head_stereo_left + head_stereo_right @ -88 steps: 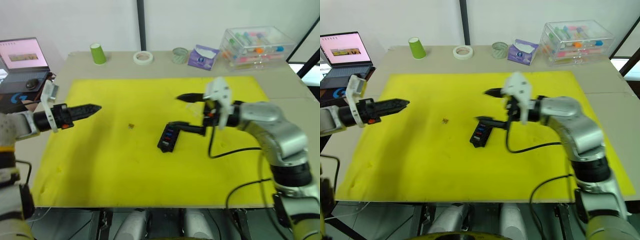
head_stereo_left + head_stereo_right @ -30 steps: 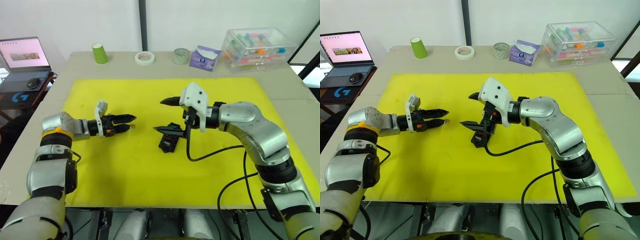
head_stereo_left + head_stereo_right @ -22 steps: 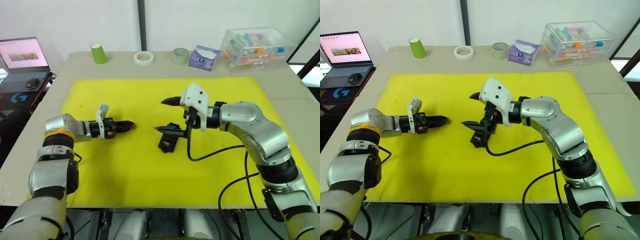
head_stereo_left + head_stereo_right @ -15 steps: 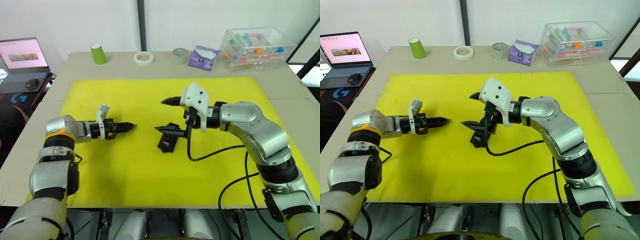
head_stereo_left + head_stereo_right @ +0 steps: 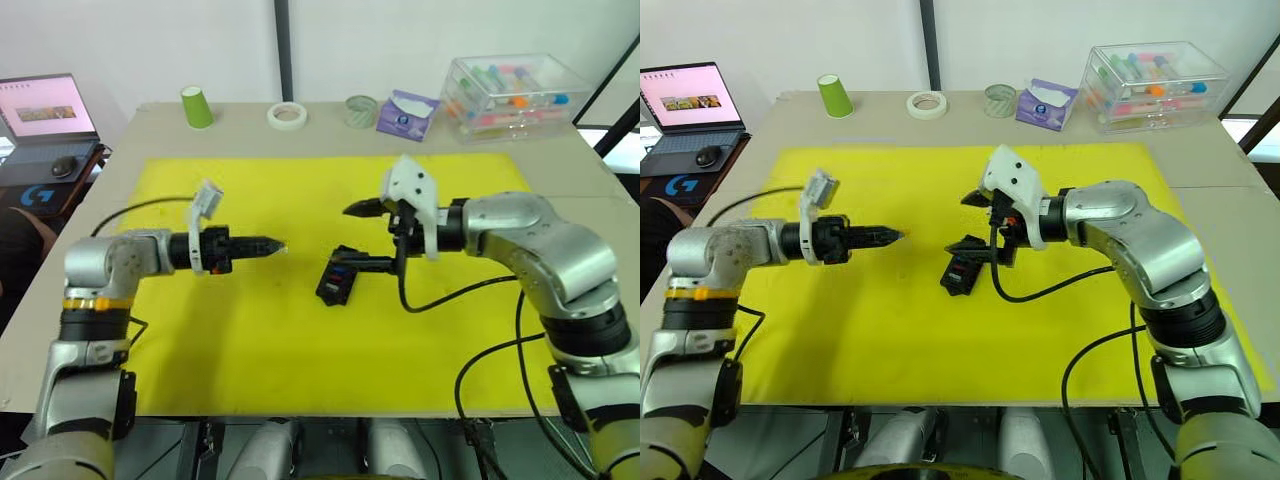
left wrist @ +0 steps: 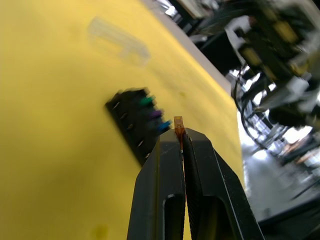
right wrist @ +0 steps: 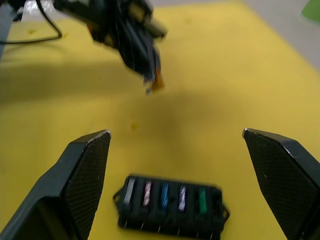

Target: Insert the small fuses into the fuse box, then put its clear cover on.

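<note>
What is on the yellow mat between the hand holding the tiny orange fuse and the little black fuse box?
Nothing: in the left eye view, only bare yellow mat lies between the left hand and the black fuse box.

You have the small black ridged plastic fuse box [image 5: 961, 272] lying flat on the yellow mat near its middle, slots up. Your right wrist view shows five fuses seated in a row [image 7: 163, 195]: grey, red, blue, purple, green, with one end slot beside the green dark. The tiny brown blade fuse [image 6: 178, 122] is off the mat, pinched upright at its lower edge, at about nine o'clock from the box. The clear rectangular plastic cover [image 6: 118, 41] lies flat on the mat, well apart from the box
</note>
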